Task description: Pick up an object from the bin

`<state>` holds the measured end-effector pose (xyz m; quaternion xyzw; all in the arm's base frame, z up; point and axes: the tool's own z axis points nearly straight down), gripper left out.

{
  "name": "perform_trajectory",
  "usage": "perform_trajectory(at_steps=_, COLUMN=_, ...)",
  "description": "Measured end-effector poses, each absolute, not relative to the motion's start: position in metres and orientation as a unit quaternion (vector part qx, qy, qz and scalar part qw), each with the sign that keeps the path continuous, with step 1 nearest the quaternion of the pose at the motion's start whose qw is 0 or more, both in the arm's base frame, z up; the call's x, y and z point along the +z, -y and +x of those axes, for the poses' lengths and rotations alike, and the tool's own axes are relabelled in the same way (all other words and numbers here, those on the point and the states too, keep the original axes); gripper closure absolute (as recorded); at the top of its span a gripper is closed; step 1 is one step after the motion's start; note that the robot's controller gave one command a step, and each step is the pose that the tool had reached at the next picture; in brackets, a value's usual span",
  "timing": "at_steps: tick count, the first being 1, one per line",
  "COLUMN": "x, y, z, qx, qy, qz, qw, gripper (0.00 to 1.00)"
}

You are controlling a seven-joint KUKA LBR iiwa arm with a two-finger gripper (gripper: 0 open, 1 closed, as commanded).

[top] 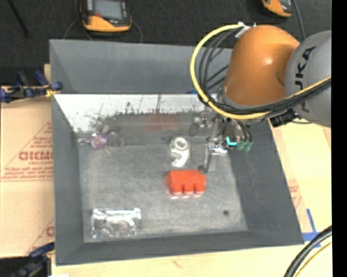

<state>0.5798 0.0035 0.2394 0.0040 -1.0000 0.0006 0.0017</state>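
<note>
Grey bin floor (133,180), red block (186,183) lengthwise left-right, jaws just beyond its right end, their gap untellable

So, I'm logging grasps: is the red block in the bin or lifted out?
In the bin: the red block rests flat on its floor, beside the gripper.
</note>
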Motion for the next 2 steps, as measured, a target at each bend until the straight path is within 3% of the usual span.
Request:
perform_trajectory(at_steps=1, x=0.116, y=0.015, z=0.556, qx=0.0, qy=0.992, qz=0.124, qw=0.002, gripper=0.0)
perform_trajectory(at_steps=2, x=0.077, y=0.025, z=0.578, qx=0.0, qy=0.997, qz=0.075, qw=-0.003, gripper=0.0)
